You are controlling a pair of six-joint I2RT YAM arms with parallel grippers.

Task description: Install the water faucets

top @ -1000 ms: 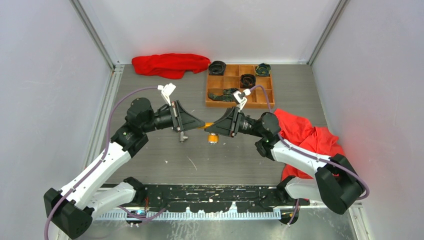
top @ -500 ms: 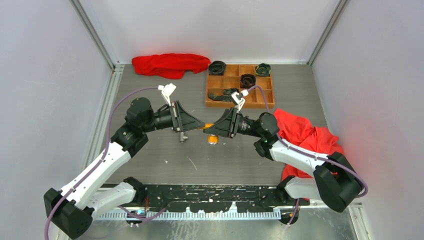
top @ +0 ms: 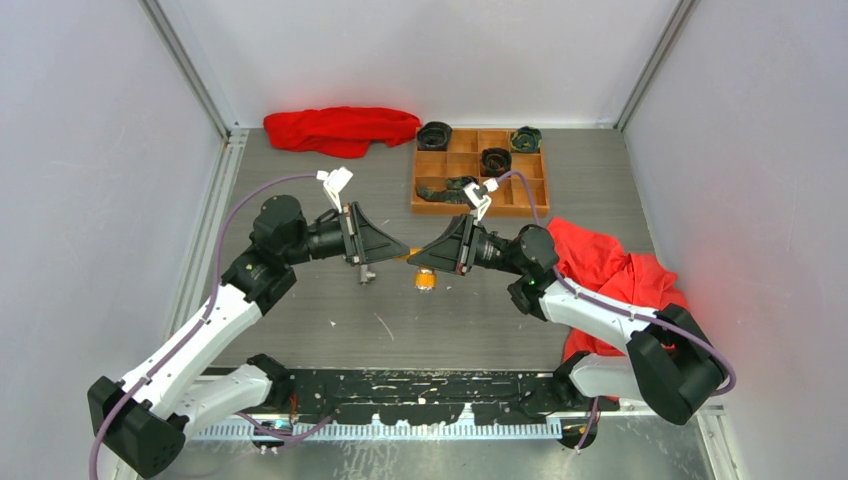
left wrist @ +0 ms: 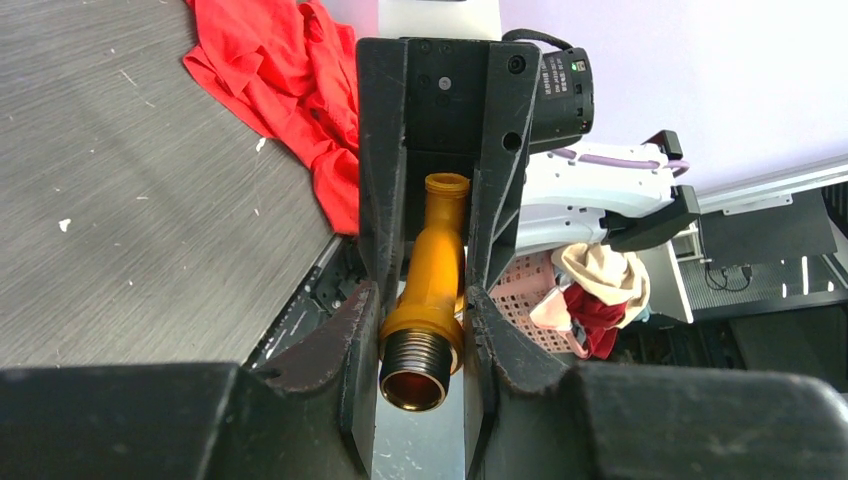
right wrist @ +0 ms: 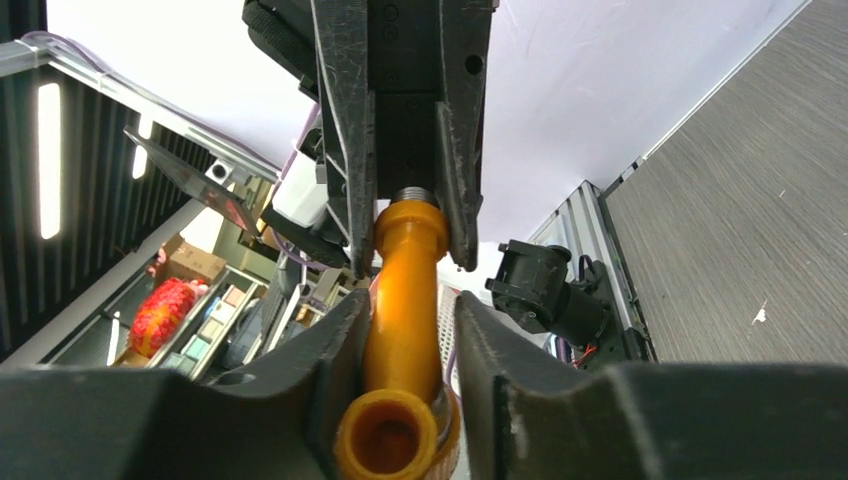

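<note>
Orange-yellow faucet (left wrist: 430, 290) held in the air between both pincers, just on the near side of the wooden tray (top: 463, 165).

The left gripper (left wrist: 421, 310) is clamped on the faucet just behind its threaded collar. The right gripper (right wrist: 410, 310) faces it nose to nose, its jaws narrow about the spout end; I cannot tell whether they bite yet. This looks like a hand-over or regrip off the tray's near-left corner. To do it well, one clamp should stay firm until the other has plainly closed, both pincers should stay in line with the tube, and the thread should be left bare for fitting. The round body may twist in a loose pinch. I can partly make out the silver faucet. In the tray sit dark round pieces (top: 434, 135); a red cloth (top: 340, 130) lies to its left.
</note>
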